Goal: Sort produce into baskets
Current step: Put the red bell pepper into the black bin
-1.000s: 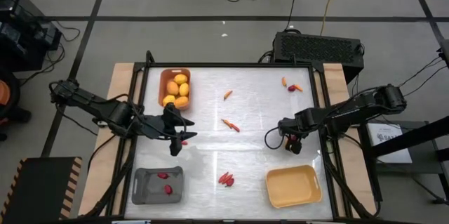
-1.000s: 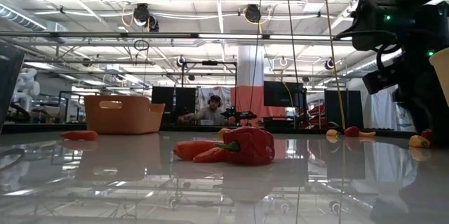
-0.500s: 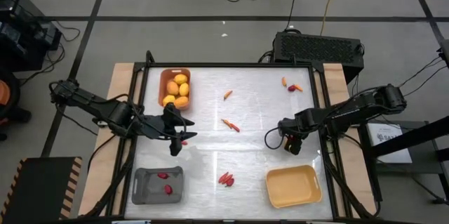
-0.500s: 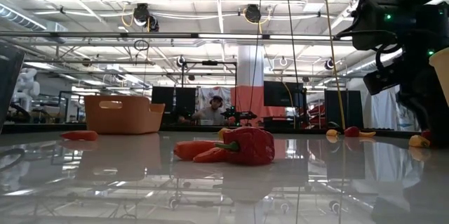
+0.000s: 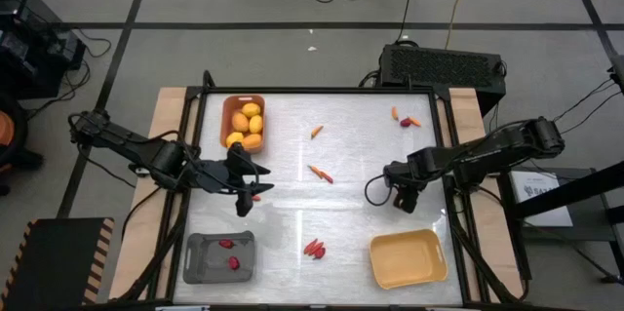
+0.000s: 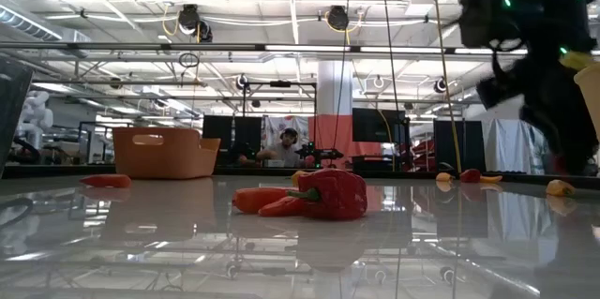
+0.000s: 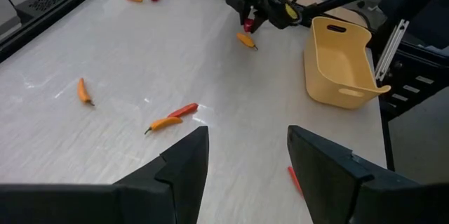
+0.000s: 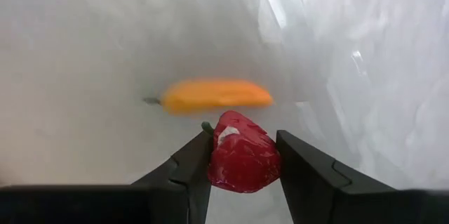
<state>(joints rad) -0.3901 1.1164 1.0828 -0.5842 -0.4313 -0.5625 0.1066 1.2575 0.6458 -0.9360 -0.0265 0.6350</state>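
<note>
My right gripper (image 5: 399,200) is shut on a small red chilli piece (image 8: 242,157), just above the table beyond the yellow basket (image 5: 408,258). A small orange pepper lies on the table under it. My left gripper (image 5: 250,190) is open near the table's left side, between the orange-brown basket (image 5: 244,122) of yellow fruits and the grey basket (image 5: 219,256), which holds two red pieces. A small red piece (image 7: 292,179) lies by one of its fingers. My right gripper pinches the red chilli piece's two sides (image 8: 223,162) between its two fingers (image 8: 189,164), pointing down at the table from above. The piece sits at the fingertips, lifted clear of the table and of the orange pepper.
Red pieces (image 5: 314,248) lie near the front middle, and also show in the low view (image 6: 323,196). An orange pepper and a red piece (image 5: 321,174) lie at the centre, one orange pepper farther back, and more pieces (image 5: 404,118) at the far right.
My right gripper has risen from the table with the red chilli piece, shifting slightly toward the table's left. The orange pepper has stayed on the table.
</note>
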